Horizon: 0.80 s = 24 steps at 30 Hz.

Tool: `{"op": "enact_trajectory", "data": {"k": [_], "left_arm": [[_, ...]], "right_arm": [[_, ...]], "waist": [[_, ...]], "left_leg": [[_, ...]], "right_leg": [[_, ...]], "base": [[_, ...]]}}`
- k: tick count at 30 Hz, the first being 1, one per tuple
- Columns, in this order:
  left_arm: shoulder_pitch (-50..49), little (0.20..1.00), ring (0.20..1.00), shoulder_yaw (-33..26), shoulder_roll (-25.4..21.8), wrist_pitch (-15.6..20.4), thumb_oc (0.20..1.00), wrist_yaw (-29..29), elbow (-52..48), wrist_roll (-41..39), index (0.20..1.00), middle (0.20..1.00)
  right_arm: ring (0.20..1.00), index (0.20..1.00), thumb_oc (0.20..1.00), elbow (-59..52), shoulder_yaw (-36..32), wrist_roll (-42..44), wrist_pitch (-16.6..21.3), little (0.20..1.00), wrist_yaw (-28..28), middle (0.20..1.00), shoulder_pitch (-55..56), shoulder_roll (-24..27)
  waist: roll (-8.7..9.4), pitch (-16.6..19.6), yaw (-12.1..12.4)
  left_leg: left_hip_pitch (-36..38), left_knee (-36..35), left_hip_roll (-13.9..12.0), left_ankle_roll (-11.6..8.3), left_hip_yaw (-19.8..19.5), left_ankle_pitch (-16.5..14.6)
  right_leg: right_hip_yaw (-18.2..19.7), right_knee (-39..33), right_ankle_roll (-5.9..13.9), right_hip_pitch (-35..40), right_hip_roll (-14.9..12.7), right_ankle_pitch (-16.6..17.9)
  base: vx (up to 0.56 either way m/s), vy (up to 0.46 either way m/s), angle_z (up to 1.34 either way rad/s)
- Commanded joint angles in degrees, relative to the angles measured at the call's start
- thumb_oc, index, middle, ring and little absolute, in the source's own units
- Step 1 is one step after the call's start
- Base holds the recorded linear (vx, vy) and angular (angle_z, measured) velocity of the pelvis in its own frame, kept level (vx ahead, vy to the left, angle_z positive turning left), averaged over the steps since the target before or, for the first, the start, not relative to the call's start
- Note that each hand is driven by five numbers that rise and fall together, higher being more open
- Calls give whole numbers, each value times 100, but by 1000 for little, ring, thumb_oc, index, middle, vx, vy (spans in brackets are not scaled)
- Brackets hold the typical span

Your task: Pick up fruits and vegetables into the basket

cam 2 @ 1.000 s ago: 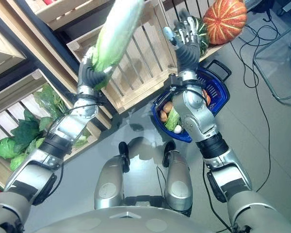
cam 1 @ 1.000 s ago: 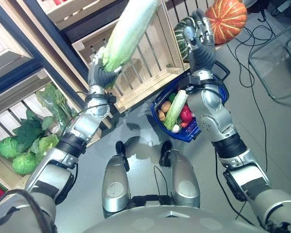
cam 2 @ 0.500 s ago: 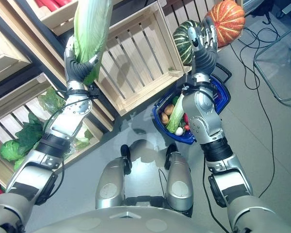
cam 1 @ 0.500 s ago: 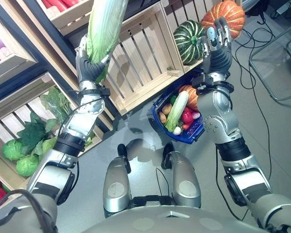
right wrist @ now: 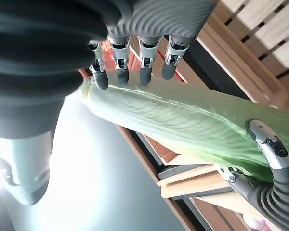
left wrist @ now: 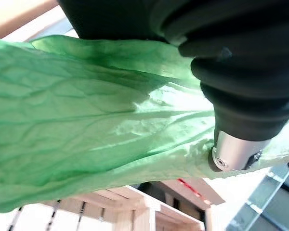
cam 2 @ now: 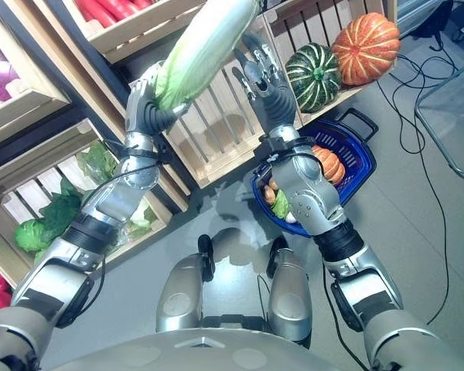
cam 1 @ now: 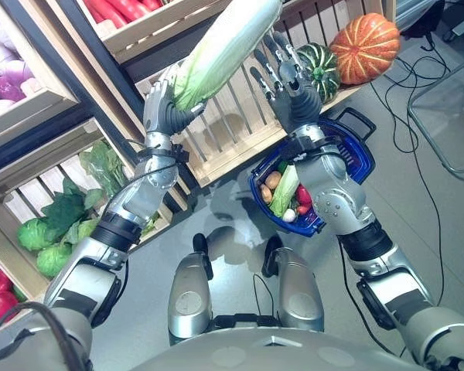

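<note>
Wooden crates (cam 1: pixel 216 124) back the scene; the left hand (cam 1: pixel 164 108) grips a napa cabbage (cam 1: pixel 224 46) aloft, the right hand (cam 1: pixel 282 81) spreads straight-fingered beside it, above the blue basket (cam 1: pixel 348 151).

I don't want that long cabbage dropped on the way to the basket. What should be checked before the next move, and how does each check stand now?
1. Left hand curled round the long cabbage at its lower end: ok.
2. Right hand free to help, fingers straight beside the cabbage, not gripping: ok.
3. Cabbage over the blue basket: not ok, it is raised before the wooden crate.
4. Room in the basket: cannot tell; produce lies inside and the right arm covers part.
5. Basket upright on the floor: ok.
</note>
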State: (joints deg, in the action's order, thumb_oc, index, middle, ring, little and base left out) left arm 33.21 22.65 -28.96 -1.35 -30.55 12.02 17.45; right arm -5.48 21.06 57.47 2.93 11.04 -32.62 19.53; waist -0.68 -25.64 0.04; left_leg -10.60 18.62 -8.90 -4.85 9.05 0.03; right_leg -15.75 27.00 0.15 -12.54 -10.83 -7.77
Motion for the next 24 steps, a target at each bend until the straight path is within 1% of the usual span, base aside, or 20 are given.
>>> {"op": "enact_trajectory", "data": {"k": [1, 4, 9, 12, 13, 15, 17, 18, 21, 24], "left_arm": [[363, 200, 200, 440, -309, 244, 200, 43, -704, 694, 200, 200], [491, 200, 200, 619, -358, 180, 200, 22, -679, 990, 200, 200], [651, 200, 200, 835, -388, 100, 200, -85, -666, 1466, 200, 200], [760, 200, 200, 973, -422, 55, 200, -229, -658, 1969, 200, 200], [770, 200, 200, 987, -420, 51, 200, -235, -650, 2007, 200, 200], [832, 200, 200, 1090, -430, -31, 200, -303, -639, 2349, 200, 200], [859, 200, 200, 1176, -422, -71, 200, -208, -616, 2293, 200, 200], [861, 200, 200, 1201, -408, -94, 200, -204, -605, 2268, 200, 200], [924, 200, 200, 1315, -324, -193, 200, -264, -529, 2219, 200, 200], [908, 200, 200, 1331, -264, -157, 200, -229, -535, 2244, 200, 200]], "right_arm": [[1000, 1000, 1000, -139, 154, 416, 11, 1000, -341, 1000, -462, -387], [1000, 1000, 1000, -28, 186, 712, -142, 1000, -202, 1000, -484, -499], [1000, 1000, 1000, 248, 195, 1050, -253, 1000, -102, 1000, -519, -651], [1000, 1000, 1000, 340, 193, 1308, -266, 1000, -27, 1000, -571, -721], [1000, 1000, 1000, 347, 193, 1317, -263, 1000, -18, 1000, -577, -726], [1000, 1000, 1000, 425, 192, 1486, -237, 1000, 181, 1000, -597, -744], [1000, 1000, 1000, 543, 168, 1518, -135, 1000, 267, 1000, -641, -772], [1000, 1000, 1000, 584, 171, 1450, -91, 1000, 199, 1000, -670, -783], [1000, 1000, 1000, 524, 237, 1359, -81, 1000, 48, 1000, -743, -834], [1000, 1000, 1000, 481, 257, 1398, -61, 1000, 13, 1000, -786, -843]], "waist": [[297, 324, 62], [342, 320, 85], [384, 299, 111], [410, 279, 124], [413, 278, 127], [432, 274, 127], [448, 279, 133], [449, 278, 135], [460, 282, 118], [438, 313, 125]], "left_leg": [[221, 283, 105, 77, 231, -696], [216, 284, 91, 72, 227, -710], [206, 281, 91, 71, 220, -723], [177, 307, 83, 67, 220, -741], [174, 309, 83, 67, 219, -743], [178, 306, 77, 66, 222, -753], [177, 305, 65, 59, 239, -760], [177, 294, 59, 52, 243, -754], [176, 271, 60, 46, 227, -752], [180, 243, 70, 34, 217, -745]], "right_leg": [[167, -848, 512, 499, -140, 277], [153, -860, 522, 506, -133, 283], [145, -885, 528, 511, -124, 296], [135, -880, 528, 495, -128, 298], [135, -880, 529, 493, -128, 298], [128, -886, 535, 489, -128, 308], [124, -904, 542, 494, -128, 311], [117, -918, 542, 498, -126, 317], [139, -937, 556, 487, -127, 325], [143, -951, 572, 485, -134, 320]], "base": [[-25, -35, 8], [-6, -35, 5], [-5, -11, 1], [-18, -14, 3], [0, 0, 0], [0, 0, 0], [0, 0, 0], [0, 0, 0], [0, 0, 0], [0, 0, 0]]}}
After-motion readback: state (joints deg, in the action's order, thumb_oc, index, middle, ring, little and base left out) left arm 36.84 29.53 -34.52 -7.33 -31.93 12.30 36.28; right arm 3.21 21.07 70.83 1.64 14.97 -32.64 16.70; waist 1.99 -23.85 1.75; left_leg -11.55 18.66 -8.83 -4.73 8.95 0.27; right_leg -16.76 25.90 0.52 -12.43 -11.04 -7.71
